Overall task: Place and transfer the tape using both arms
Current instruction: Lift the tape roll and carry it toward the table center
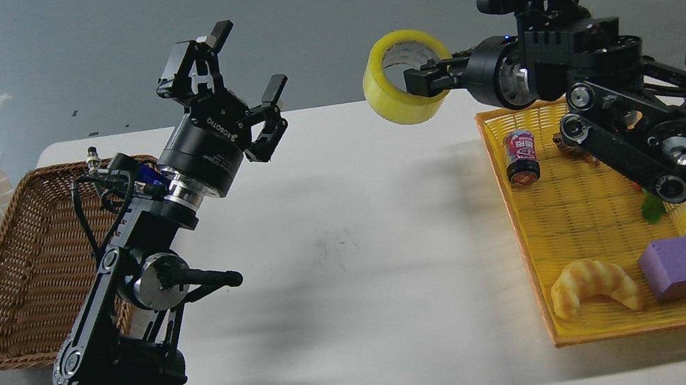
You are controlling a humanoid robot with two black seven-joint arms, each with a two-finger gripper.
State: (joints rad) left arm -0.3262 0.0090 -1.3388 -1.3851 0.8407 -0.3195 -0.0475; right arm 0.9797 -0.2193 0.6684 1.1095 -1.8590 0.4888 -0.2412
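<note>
Your right gripper [429, 80] is clamped on the tape [405, 77], fingers pinching the roll's right wall, one through the core. The roll hangs in the air above the white table [354, 254], just beyond the far left corner of the yellow tray [626, 319]. Your left gripper [240, 90] stands raised with fingers spread, holding nothing, well apart from the tape. In the tray lie a can [521, 156], a croissant [593, 287] and a purple block [678, 267]. A wicker basket [26, 276] sits behind your left arm.
</note>
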